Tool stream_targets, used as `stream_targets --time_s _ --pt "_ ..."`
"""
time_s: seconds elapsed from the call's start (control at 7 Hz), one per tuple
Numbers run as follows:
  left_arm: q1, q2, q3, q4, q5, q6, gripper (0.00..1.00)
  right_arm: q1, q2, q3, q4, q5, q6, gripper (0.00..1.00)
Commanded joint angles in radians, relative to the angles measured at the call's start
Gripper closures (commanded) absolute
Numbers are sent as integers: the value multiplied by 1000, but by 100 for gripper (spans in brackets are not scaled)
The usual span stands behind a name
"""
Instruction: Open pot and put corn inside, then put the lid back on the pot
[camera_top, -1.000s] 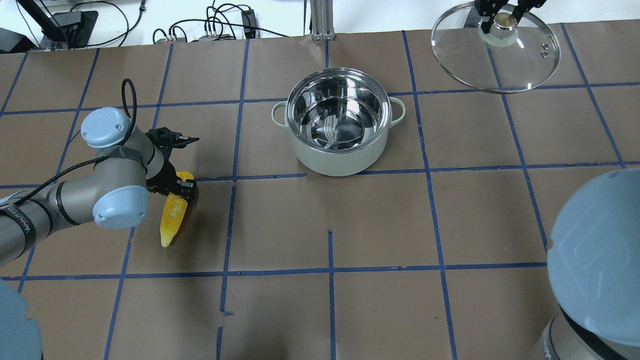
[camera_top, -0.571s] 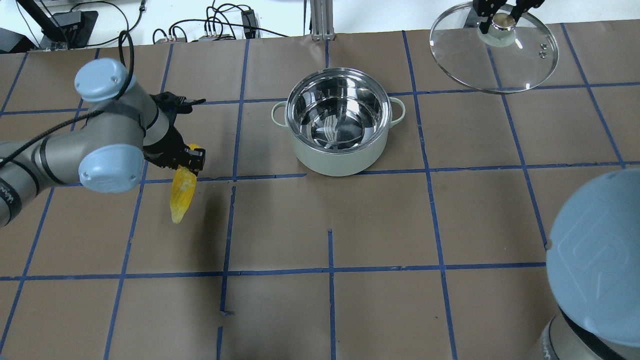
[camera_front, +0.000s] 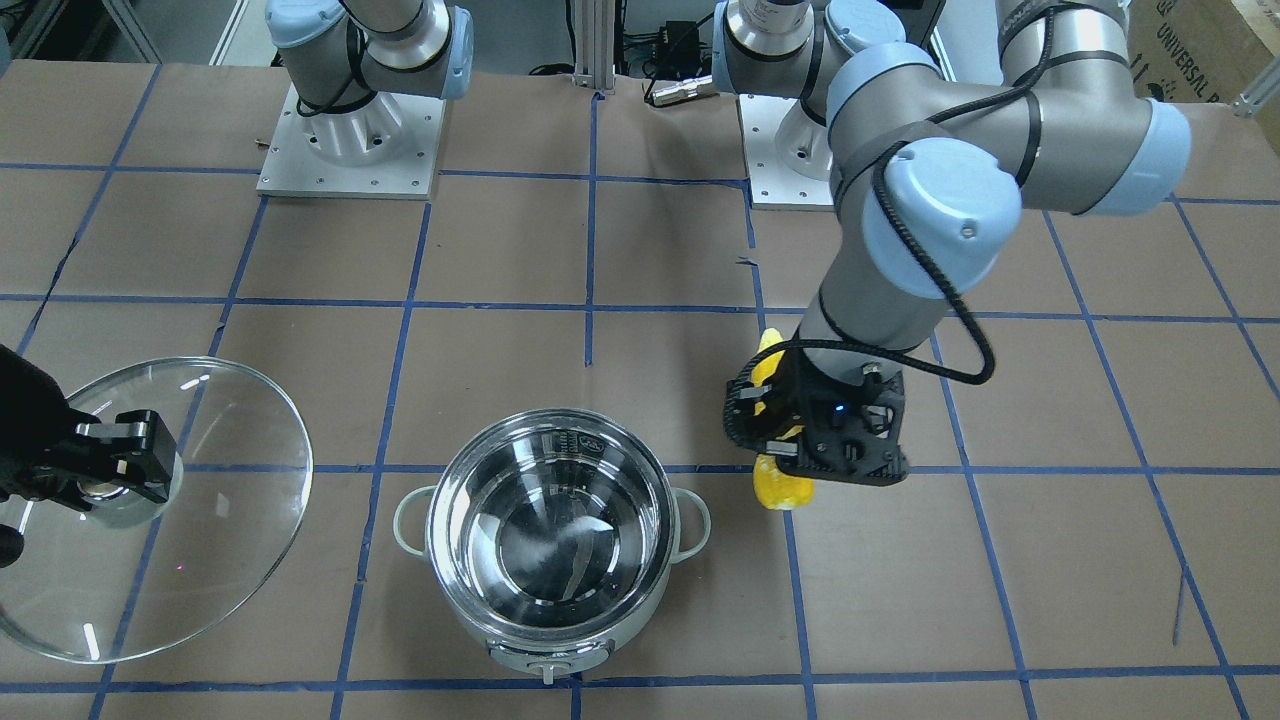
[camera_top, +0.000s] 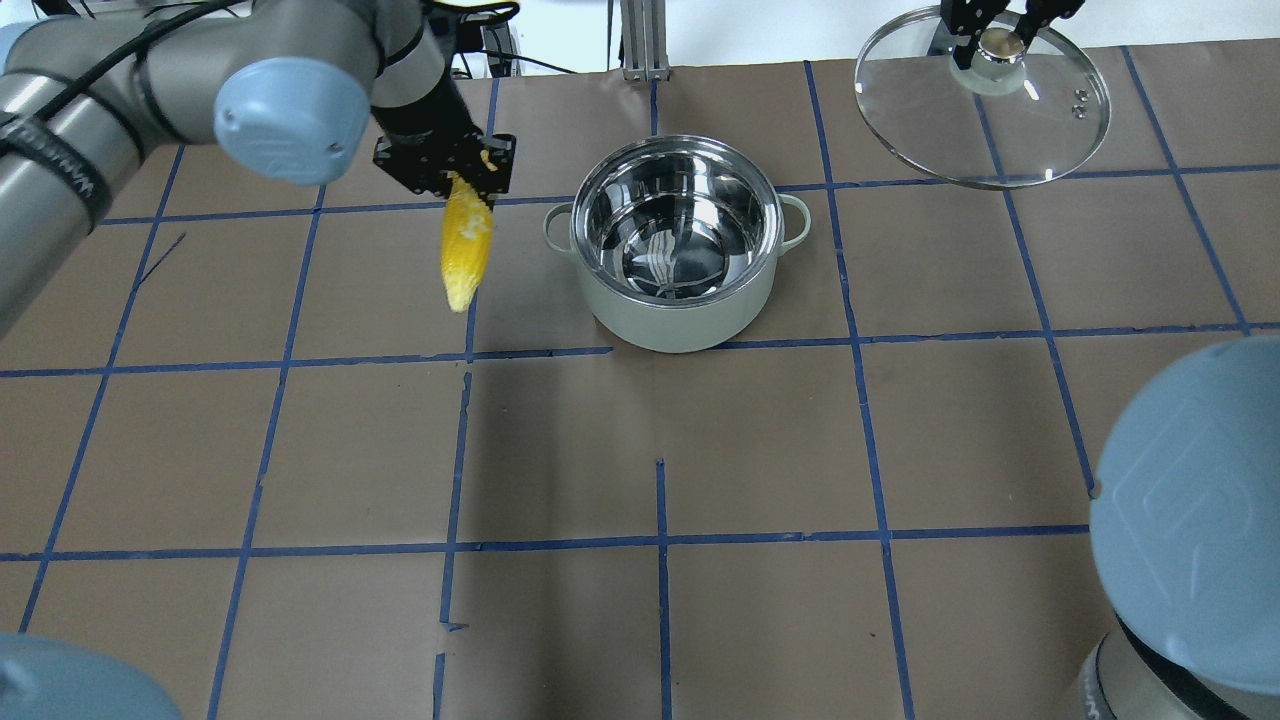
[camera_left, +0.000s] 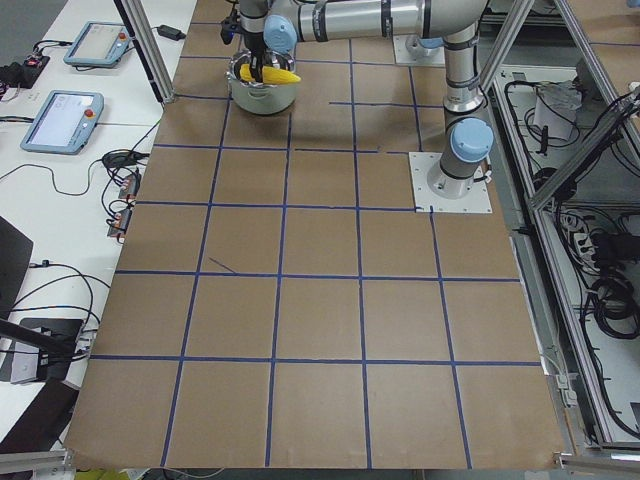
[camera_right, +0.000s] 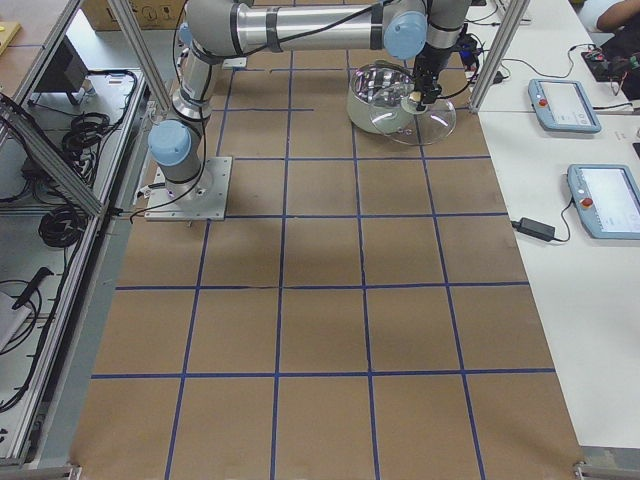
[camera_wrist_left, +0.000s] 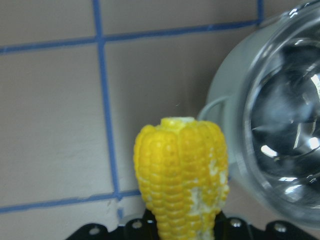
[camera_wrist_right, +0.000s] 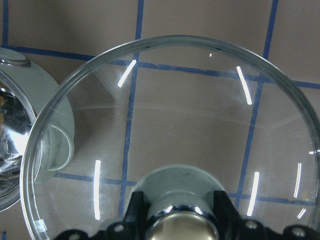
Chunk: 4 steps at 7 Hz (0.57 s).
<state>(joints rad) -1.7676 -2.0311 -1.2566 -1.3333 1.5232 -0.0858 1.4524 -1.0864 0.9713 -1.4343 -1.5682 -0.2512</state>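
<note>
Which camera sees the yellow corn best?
The overhead exterior view: the corn shows nearly whole, hanging from the left gripper. The left wrist view shows only its end, close up; the front-facing view, bits behind the gripper.

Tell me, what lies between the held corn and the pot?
Nothing stands there: the overhead view shows only bare table between the corn and the pot's near handle.

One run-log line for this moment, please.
left claw: shut on corn, lifted beside pot | right claw: shut on lid, held aside | pot: open, empty | step: corn not yet in
</note>
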Motion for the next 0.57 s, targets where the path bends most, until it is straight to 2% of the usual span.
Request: stream_targets --time_s 0.0,0.14,0.43 --pt "-93 -130 129 14 11 -61 82 0 0 0 0 0 1 95" --pt "-105 -167 135 79 11 -55 82 -1 0 0 2 0 0 95" --pt "-119 -201 126 102 11 -55 80 0 0 1 0 0 0 95"
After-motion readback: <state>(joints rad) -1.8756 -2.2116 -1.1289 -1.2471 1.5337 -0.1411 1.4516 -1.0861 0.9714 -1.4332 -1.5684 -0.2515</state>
